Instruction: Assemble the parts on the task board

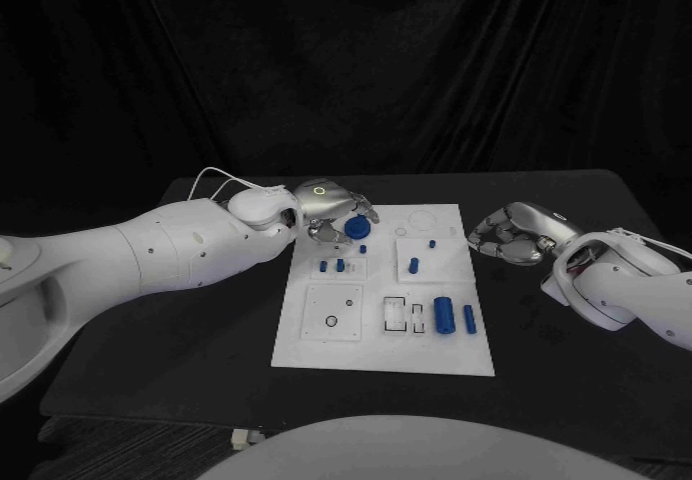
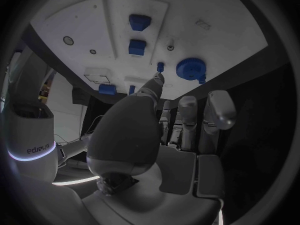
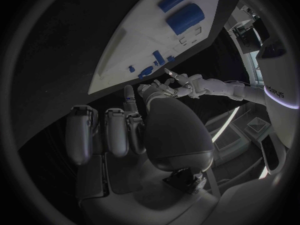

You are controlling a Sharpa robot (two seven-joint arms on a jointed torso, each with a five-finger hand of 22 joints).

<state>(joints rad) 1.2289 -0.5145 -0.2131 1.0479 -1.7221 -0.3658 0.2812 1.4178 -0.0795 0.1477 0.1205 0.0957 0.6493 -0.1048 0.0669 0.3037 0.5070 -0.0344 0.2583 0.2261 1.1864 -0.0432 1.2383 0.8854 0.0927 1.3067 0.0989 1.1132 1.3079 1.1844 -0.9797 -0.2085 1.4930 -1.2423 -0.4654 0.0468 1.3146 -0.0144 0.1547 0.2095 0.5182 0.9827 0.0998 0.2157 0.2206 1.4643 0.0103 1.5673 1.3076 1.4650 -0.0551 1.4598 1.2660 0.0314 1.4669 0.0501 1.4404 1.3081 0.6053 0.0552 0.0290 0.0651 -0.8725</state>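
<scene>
The white task board [image 1: 378,345] lies mid-table with several blue parts on it. My left hand [image 1: 329,210] hovers over its far left corner, fingers apart and holding nothing. Its thumb [image 2: 155,82] points at a small blue peg [image 2: 160,66], beside a round blue part [image 2: 190,67] [image 1: 355,228] lying on the board. Two blue blocks [image 2: 137,46] lie farther along the board. My right hand [image 1: 508,236] hangs just off the board's right edge, fingers curled in with nothing in them. A large blue cylinder [image 1: 444,312] [image 3: 185,17] and a slimmer one [image 1: 469,318] lie near the board's front right.
The black table [image 1: 173,330] stretches around the board, with bare surface on both sides and in front. A rectangular white plate [image 1: 335,312] with small holes sits in the board's front left. My left hand [image 3: 181,85] is seen across the board [image 3: 131,50] from the right wrist.
</scene>
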